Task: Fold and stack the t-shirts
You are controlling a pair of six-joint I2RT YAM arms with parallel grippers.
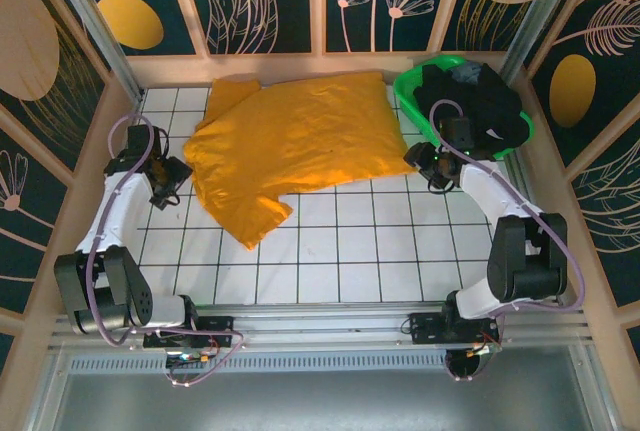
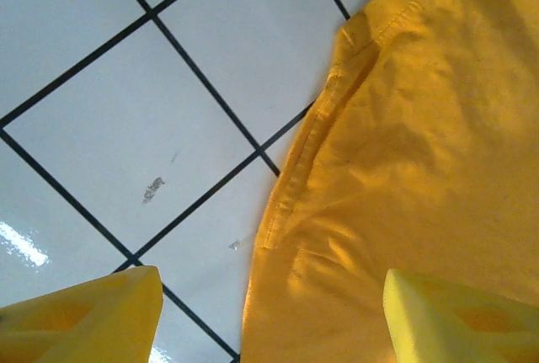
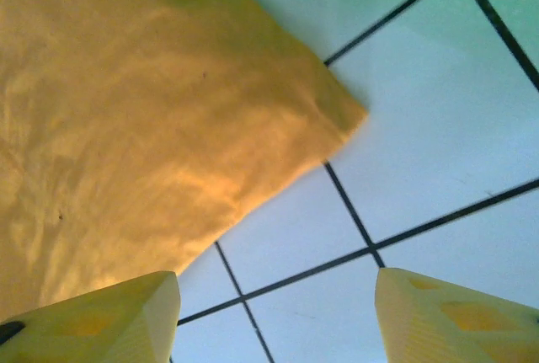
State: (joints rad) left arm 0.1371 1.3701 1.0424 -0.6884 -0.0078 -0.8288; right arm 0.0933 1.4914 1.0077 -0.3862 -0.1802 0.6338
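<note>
Top camera looks down from behind; both wrist cameras closely share the t-shirt.

basket: green, far right corner | table: white tiles, black grid lines

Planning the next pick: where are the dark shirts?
Top view: the dark shirts are heaped in the green basket at the far right, beside the spread orange shirt.
</note>
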